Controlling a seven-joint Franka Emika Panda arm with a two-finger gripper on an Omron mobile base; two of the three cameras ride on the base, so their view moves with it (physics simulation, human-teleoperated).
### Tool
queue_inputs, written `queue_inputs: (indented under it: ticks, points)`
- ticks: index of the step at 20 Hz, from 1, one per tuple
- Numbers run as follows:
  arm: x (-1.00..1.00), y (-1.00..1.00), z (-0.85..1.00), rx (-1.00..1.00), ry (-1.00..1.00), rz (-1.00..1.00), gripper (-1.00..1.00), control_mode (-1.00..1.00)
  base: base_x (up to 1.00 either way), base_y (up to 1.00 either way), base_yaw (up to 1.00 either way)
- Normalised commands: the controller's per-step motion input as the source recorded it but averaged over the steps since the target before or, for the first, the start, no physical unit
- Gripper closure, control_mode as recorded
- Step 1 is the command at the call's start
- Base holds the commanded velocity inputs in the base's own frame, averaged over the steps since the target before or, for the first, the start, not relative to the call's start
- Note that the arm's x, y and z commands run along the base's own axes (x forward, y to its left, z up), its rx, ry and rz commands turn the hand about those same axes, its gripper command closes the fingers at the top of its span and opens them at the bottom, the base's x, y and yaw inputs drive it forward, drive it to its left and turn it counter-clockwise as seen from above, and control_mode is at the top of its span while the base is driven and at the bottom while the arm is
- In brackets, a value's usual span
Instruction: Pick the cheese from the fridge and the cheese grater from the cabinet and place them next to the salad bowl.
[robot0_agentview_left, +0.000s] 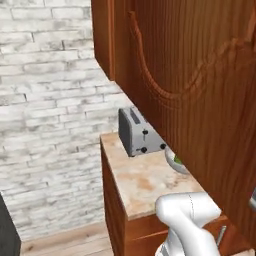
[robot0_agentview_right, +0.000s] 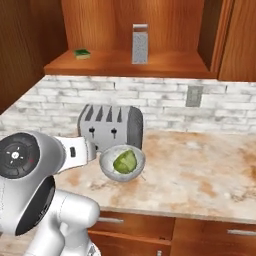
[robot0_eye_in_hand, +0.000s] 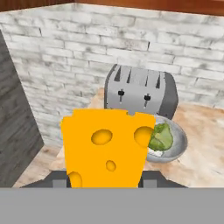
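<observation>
Marble counter (robot0_agentview_right: 200, 175) bears salad bowl (robot0_agentview_right: 122, 163); end effector (robot0_eye_in_hand: 105, 180) grips cheese (robot0_eye_in_hand: 105, 146).

Open desk (robot0_agentview_right: 210, 175) lies to the right of the salad bowl (robot0_agentview_right: 122, 163), whereas the toaster (robot0_agentview_right: 111, 126) stands just behind the bowl against the brick wall (robot0_agentview_right: 165, 107), and the open cabinet door (robot0_agentview_left: 200, 100) overhangs the desk's edge on the approach side.
</observation>
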Motion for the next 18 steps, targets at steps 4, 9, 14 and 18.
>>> queue_inputs:
  ticks: [4,9,14,18]
  points:
    - [0.0,0.0,0.0,0.0,0.0,0.0,1.0,1.0,1.0,-0.33,0.7]
    - [0.0,0.0,0.0,0.0,0.0,0.0,1.0,1.0,1.0,-0.19,0.76]
    - [0.0,0.0,0.0,0.0,0.0,0.0,1.0,1.0,0.77,0.0,0.24]
    - [0.0,0.0,0.0,0.0,0.0,0.0,1.0,1.0,0.36,0.0,-0.05]
